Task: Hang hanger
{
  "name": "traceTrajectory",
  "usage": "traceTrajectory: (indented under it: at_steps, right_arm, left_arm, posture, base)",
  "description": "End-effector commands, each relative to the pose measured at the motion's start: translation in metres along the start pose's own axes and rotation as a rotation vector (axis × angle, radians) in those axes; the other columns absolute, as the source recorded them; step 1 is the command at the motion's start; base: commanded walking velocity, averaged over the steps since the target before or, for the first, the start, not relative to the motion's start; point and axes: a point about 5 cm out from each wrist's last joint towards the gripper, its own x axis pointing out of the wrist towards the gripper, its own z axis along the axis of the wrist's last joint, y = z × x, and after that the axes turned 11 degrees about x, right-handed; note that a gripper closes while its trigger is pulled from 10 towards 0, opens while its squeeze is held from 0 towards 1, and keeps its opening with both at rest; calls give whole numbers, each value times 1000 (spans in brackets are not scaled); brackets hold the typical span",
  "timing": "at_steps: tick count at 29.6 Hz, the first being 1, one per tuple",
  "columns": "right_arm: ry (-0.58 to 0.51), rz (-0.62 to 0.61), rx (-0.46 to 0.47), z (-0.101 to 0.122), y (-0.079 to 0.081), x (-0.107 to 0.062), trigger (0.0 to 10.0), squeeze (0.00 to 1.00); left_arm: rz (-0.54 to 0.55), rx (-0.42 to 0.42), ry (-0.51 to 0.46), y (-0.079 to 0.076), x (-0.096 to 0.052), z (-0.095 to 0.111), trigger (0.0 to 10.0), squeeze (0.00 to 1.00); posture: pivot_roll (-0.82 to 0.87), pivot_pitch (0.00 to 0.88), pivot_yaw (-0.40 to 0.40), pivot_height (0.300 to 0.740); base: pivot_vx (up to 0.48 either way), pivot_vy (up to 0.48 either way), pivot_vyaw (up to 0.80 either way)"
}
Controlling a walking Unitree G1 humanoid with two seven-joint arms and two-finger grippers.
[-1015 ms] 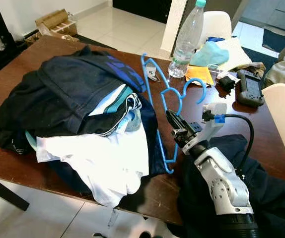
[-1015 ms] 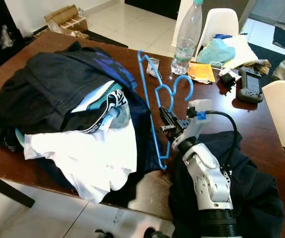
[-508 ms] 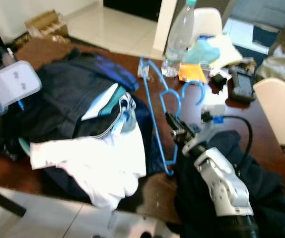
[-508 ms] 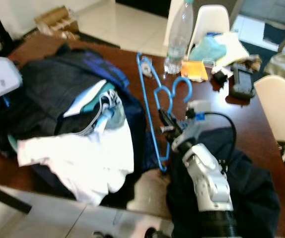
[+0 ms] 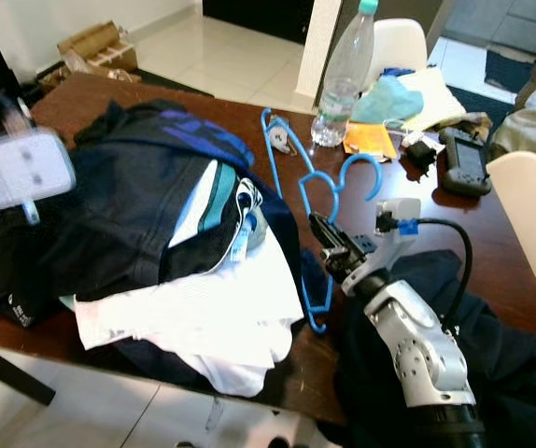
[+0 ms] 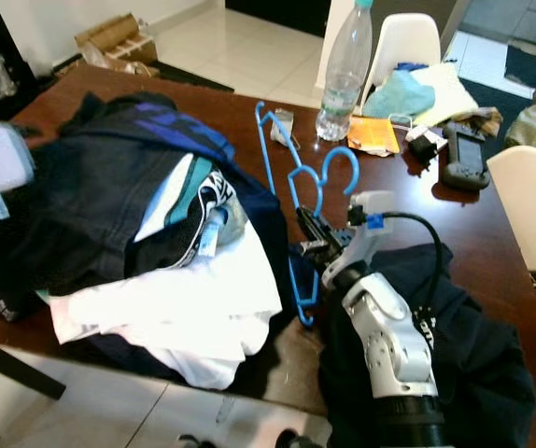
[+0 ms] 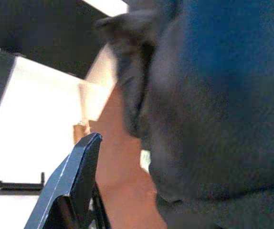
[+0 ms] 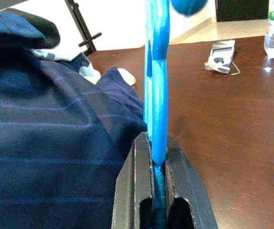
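A home dining area: wooden table [image 5: 91, 103] heaped with laundry [image 5: 147, 215], white chairs [image 5: 529, 215].

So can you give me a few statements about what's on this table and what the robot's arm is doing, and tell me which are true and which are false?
1. The right gripper is shut on the blue hanger. True.
2. The hanger hangs on a rail. False: the right gripper holds it upright, beside the pile of clothes.
3. A plastic bottle stands upright near the far edge of the table. True.
4. The bottle has a red cap. False: the cap is green.
5. A white chair stands at the table's right side. True.
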Motion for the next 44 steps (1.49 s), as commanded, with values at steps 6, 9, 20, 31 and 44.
traceTrajectory:
  at_steps: [6, 9, 20, 31, 44]
  right_arm:
    - [17, -13, -1, -4, -3, -3, 10000, 0]
    - [16, -13, -1, -4, -3, -2, 10000, 0]
    - [21, -10, -1, -4, -4, -2, 10000, 0]
    - [31, -12, -2, -5, -6, -1, 10000, 0]
    - [31, -16, -2, -5, -8, -1, 10000, 0]
  left_arm:
    - [-50, -220, -313, 17, -16, 48, 10000, 0]
    - [-393, -364, -569, -13, -35, 86, 10000, 0]
    - [-666, -428, -564, -41, -53, 85, 10000, 0]
    - [-1072, -519, -573, -78, -83, 107, 10000, 0]
    - [-1434, -296, -138, -139, -100, 85, 10000, 0]
  posture:
    - [191, 187, -68, 740]
    - [196, 188, -69, 740]
    - [194, 187, -70, 740]
    - [201, 191, -78, 740]
    - [202, 188, -73, 740]
  base:
    - [0, 0, 0]
    - [0, 0, 0]
    - [0, 0, 0]
    - [0, 0, 0]
    - [0, 0, 0]
